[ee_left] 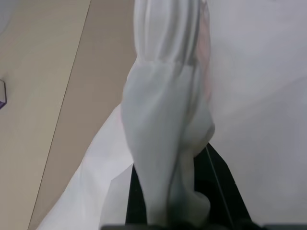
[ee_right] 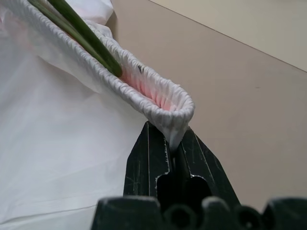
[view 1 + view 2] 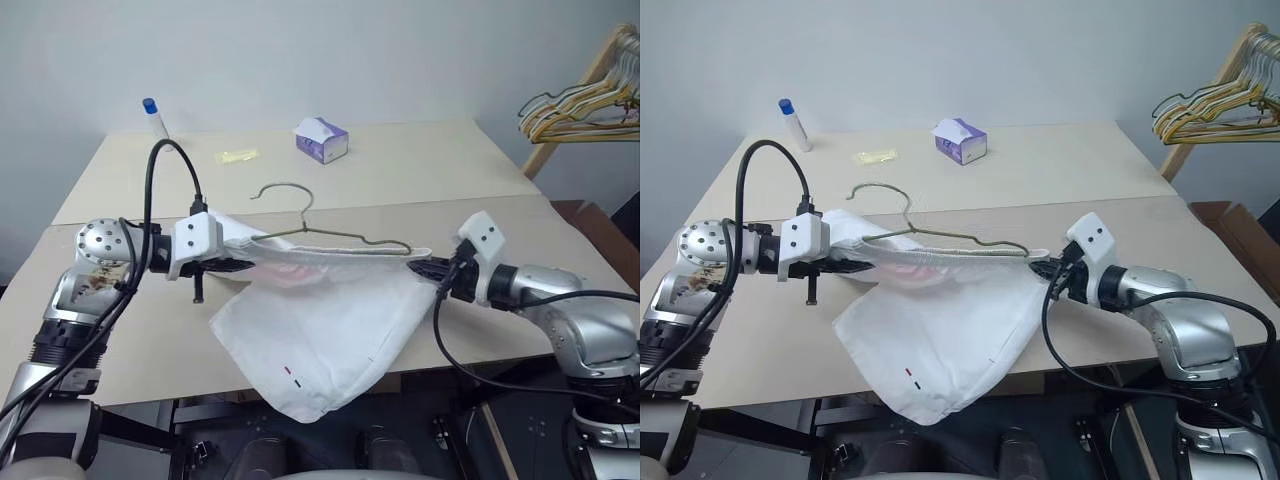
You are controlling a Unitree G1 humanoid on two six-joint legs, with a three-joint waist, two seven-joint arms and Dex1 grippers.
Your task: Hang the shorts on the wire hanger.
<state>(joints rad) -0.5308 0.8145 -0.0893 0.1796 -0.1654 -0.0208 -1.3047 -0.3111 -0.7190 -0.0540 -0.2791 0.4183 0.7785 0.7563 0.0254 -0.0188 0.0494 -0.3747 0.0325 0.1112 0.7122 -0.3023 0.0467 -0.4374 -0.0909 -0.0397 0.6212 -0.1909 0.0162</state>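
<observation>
Both grippers clamped on the shorts (image 3: 320, 335), stretching the elastic waistband (image 3: 340, 256) between them above the table (image 3: 420, 175). Left gripper (image 3: 235, 265) pinches a bunched wad of fabric at one end; right gripper (image 2: 171, 143) has its fingers closed on the waistband's far end loop. Wire hanger (image 3: 330, 232) sits along the waistband; in the right wrist view its wire runs into the open waistband, though how far in is hard to tell. Hook curves up and away from the robot. Rest of the shorts hangs down over the near table edge. Tissue box (image 3: 322, 139) and a blue-capped bottle (image 3: 154, 118) at the table's far side, bunched hangers (image 3: 580, 105) off to the right.
</observation>
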